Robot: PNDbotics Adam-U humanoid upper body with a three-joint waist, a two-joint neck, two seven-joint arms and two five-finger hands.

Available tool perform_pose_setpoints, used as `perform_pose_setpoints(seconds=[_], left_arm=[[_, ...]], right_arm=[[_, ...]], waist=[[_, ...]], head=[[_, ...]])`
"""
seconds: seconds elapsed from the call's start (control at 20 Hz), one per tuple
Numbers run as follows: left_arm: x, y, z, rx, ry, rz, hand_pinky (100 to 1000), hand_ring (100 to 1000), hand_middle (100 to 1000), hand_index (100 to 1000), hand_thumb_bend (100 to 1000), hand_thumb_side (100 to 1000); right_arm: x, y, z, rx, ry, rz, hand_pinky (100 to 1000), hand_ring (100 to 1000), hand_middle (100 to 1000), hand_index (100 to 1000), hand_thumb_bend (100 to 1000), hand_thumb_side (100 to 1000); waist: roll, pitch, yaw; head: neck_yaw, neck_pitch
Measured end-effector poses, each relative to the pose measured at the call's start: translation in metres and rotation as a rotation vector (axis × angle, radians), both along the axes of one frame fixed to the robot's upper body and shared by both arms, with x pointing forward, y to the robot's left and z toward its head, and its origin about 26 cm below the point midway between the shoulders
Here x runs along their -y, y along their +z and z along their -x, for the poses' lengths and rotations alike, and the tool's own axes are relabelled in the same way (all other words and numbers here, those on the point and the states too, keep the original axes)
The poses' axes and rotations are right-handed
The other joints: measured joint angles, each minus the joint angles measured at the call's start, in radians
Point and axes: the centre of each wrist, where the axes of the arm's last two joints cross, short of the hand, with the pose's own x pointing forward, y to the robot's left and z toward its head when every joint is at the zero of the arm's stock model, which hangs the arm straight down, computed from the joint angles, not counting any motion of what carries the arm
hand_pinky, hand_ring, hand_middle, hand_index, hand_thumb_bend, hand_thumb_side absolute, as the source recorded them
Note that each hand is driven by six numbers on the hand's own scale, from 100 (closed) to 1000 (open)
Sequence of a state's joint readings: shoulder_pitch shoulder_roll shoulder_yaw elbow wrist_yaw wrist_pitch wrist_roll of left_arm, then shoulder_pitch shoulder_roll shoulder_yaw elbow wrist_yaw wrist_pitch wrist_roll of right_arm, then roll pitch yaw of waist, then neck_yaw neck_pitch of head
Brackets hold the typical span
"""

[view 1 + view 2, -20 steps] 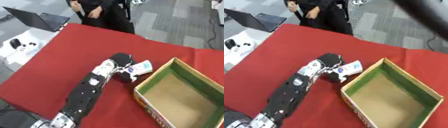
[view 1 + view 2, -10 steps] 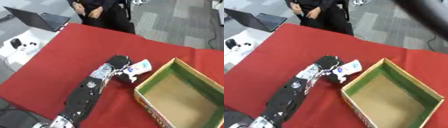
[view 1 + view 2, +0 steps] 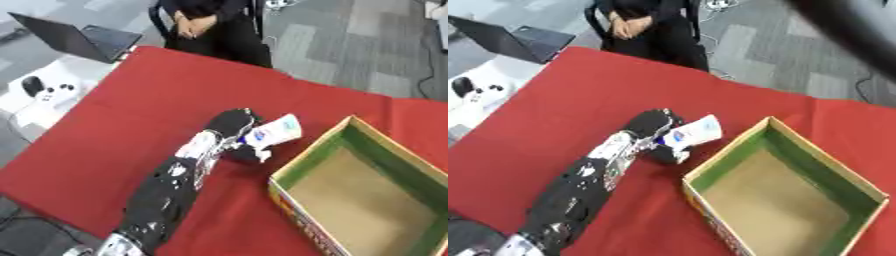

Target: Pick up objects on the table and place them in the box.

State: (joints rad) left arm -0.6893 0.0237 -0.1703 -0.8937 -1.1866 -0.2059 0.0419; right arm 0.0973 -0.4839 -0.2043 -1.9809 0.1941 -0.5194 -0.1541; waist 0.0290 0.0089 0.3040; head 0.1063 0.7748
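Note:
My left hand is in the middle of the red table, its fingers curled round a small white bottle with a blue mark. The bottle is tilted, its upper end pointing toward the box. That open cardboard box has green inner walls and a brown floor, and sits just right of the hand with nothing inside that I can see. The bottle hangs close to the box's near left wall, still outside it. My right hand shows in neither view.
A laptop and a white desk with a game controller stand beyond the table's left edge. A seated person is at the far side. A dark blurred shape crosses the upper right of the right eye view.
The left hand with the bottle has lifted slightly and edged away from the box. The whole picture has also shifted a little, so the camera has moved.

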Motion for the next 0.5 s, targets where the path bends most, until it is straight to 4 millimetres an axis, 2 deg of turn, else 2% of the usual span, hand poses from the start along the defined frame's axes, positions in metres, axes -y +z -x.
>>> perform_pose_setpoints(seconds=[0.5], left_arm=[[0.004,0.043,-0.004,0.081,-0.012,0.114,100,100,100,161,100,545]], right_arm=[[0.0,0.0,0.0,0.0,0.0,0.0,134,305,379,404,160,989]], waist=[[0.0,0.0,0.001]], head=[[0.001,0.0]])
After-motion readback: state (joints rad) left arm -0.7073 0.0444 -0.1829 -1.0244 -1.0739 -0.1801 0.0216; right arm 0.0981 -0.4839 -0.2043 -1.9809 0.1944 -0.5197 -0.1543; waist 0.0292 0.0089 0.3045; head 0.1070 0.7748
